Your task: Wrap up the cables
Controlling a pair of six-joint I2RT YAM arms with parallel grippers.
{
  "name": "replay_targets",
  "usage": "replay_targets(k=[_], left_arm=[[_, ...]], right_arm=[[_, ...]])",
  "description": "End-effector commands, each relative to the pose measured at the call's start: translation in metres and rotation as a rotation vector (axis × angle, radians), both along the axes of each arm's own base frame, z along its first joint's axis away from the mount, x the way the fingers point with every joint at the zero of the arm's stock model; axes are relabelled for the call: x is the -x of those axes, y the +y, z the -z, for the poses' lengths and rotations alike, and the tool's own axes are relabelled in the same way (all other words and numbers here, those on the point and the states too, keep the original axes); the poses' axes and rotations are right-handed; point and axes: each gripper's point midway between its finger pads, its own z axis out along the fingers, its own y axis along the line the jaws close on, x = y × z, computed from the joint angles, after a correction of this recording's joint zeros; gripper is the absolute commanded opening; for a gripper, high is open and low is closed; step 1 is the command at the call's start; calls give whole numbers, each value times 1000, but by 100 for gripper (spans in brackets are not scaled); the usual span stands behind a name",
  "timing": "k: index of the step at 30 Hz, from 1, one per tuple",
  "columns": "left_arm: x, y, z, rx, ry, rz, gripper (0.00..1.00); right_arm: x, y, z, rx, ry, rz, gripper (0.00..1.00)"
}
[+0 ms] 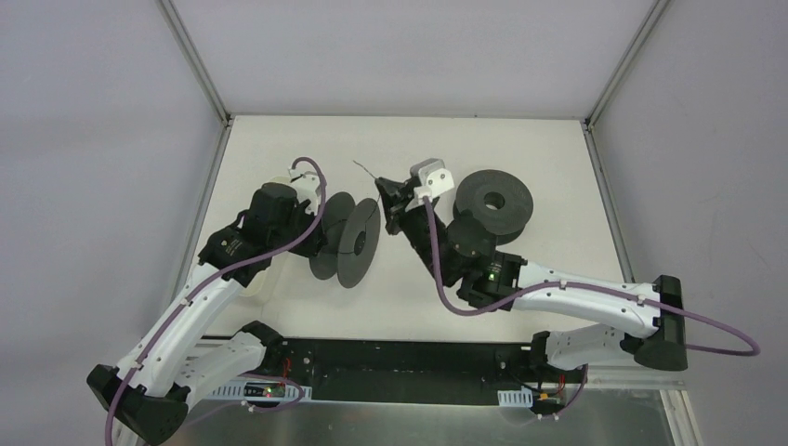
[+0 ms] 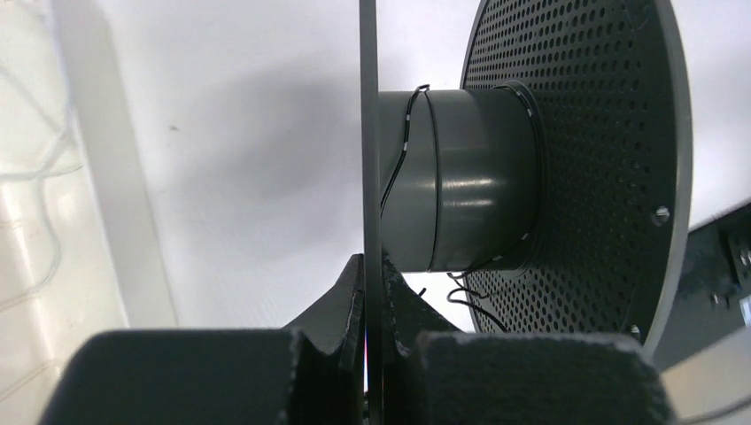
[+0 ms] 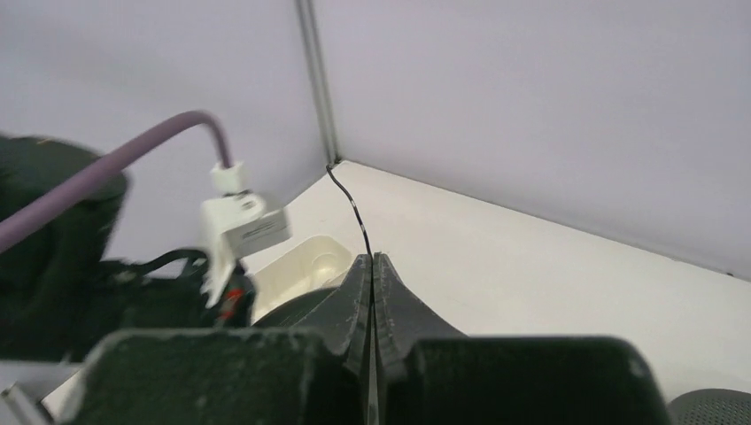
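Few turns of cable (image 2: 435,177) lie round the hub of the upright spool (image 2: 576,177), left of centre on the counter (image 1: 279,149); winding judged barely begun.
Left end effector (image 2: 373,292): closed on one spool flange.
Right end effector (image 3: 373,266): closed, pinching the cable, free end poking beyond its tips.
Outstanding: apparently most of the wrapping; slack length not visible.

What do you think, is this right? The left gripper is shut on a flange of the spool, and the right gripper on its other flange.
No. The right gripper is shut on the cable, not the other flange; the right wrist view shows it rising from the closed jaws. The left gripper is indeed shut on a flange of the spool.
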Motion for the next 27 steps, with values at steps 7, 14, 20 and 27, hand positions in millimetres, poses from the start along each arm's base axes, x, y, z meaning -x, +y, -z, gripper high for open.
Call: replay_targets(k=[7,14,20,27], left_arm=[[29,-42,-21,121,-80,372,0],[40,-49,-23,147,-85,450,0],[44,-56,-50,242,-117,446,0],[45,-69,-117,431,-205,443,0]], right_arm=[[-86,-43,1,-170,150,124,0],[-124,-90,36,-193,249,234,0],[-134,-135,87,-226,297,316,0],[-129,-182,148,-252,367,428,0]])
